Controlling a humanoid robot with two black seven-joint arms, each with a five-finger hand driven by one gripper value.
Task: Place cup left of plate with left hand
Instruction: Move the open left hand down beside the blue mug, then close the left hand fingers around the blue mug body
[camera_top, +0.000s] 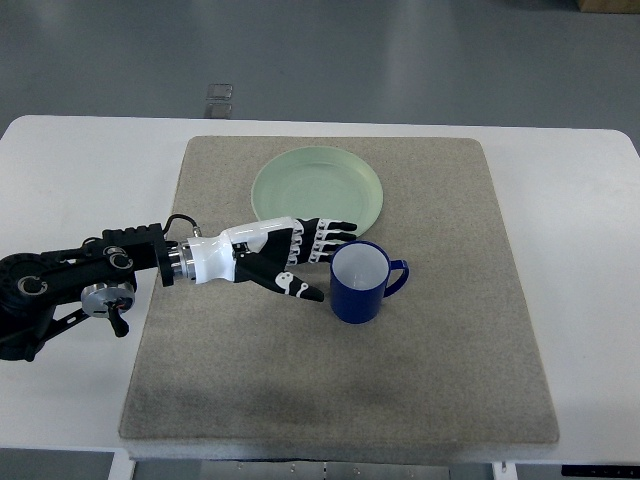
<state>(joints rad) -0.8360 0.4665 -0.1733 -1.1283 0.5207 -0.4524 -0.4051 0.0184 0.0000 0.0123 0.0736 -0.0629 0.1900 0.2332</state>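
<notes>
Below the plate (318, 186), left hand (290, 255), fingers spread, seemingly just short of blue cup (360, 284).

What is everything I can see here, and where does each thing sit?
Mug: one, blue with white inside, upright on the mat, in front of the plate, handle pointing right.
Plate: one, pale green, at the mat's far middle.
Mat: one, grey-beige, covering the table's centre.
Table: one, white.
Floor object: one, small, clear-looking, behind the table; cannot tell what.
Left hand: one, black and white, fingers open beside the mug's left side, no grasp.
</notes>
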